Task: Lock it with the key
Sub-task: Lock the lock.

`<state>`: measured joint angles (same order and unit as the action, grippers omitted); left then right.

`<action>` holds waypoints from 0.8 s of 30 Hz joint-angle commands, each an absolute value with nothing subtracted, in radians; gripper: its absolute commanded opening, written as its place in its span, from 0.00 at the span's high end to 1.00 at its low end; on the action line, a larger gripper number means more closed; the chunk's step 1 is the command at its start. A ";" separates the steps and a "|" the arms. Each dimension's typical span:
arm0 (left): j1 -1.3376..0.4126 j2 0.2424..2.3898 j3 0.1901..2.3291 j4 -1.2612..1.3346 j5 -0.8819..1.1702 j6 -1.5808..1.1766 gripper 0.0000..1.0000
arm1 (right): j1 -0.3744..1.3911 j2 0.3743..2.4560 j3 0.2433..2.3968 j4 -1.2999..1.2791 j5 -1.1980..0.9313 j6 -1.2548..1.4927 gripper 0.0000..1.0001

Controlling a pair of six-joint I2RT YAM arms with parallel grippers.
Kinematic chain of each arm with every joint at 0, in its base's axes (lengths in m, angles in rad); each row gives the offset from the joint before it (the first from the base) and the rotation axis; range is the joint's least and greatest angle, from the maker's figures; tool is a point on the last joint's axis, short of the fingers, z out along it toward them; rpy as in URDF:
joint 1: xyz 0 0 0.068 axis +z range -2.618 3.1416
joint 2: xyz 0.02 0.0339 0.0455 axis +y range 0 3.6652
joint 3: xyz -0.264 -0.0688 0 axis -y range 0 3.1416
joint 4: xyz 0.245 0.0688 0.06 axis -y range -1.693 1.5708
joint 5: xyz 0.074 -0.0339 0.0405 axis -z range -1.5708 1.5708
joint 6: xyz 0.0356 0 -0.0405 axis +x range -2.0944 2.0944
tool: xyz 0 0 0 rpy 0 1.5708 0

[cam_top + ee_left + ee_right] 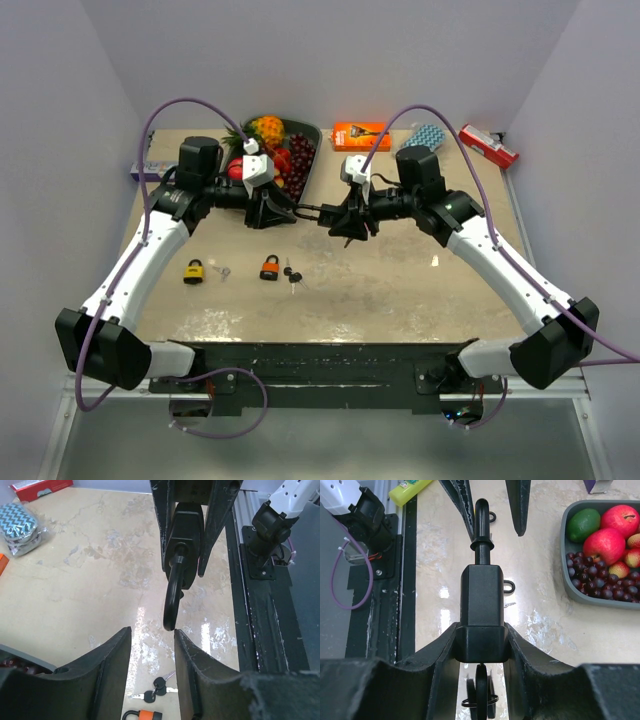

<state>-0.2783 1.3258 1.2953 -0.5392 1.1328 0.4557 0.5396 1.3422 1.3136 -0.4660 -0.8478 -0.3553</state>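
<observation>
Both arms reach inward toward the frame's centre; the left gripper (152,635) stands parted, the right gripper (481,630) clamps a black padlock (481,597).

Robotics lab test cell. Evidence: left arm (140,255) and right arm (505,260) bolted to black rail (320,362) at table (400,290) edge; purple cable (190,101) arching over arm; plain walls (340,50) boxing table in; unrelated props staged: fruit tray (315,138), orange box (360,134), yellow padlock (194,271), orange padlock (270,267).
</observation>
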 commanded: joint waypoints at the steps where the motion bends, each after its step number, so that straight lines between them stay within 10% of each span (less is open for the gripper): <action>1: -0.290 1.293 1.273 -0.433 1.147 0.431 0.57 | 0.545 1.345 1.387 -0.402 -0.890 -0.336 1.00; 10: -0.314 1.282 1.240 -0.359 1.170 0.364 0.58 | 0.545 1.355 1.396 -0.396 -0.887 -0.333 1.00; 18: -0.318 1.279 1.220 -0.344 1.186 0.344 0.97 | 0.545 1.350 1.393 -0.394 -0.877 -0.341 1.00; 24: -0.367 1.281 1.194 -0.218 1.206 0.183 1.00 | 0.564 1.364 1.373 -0.353 -0.882 -0.367 1.00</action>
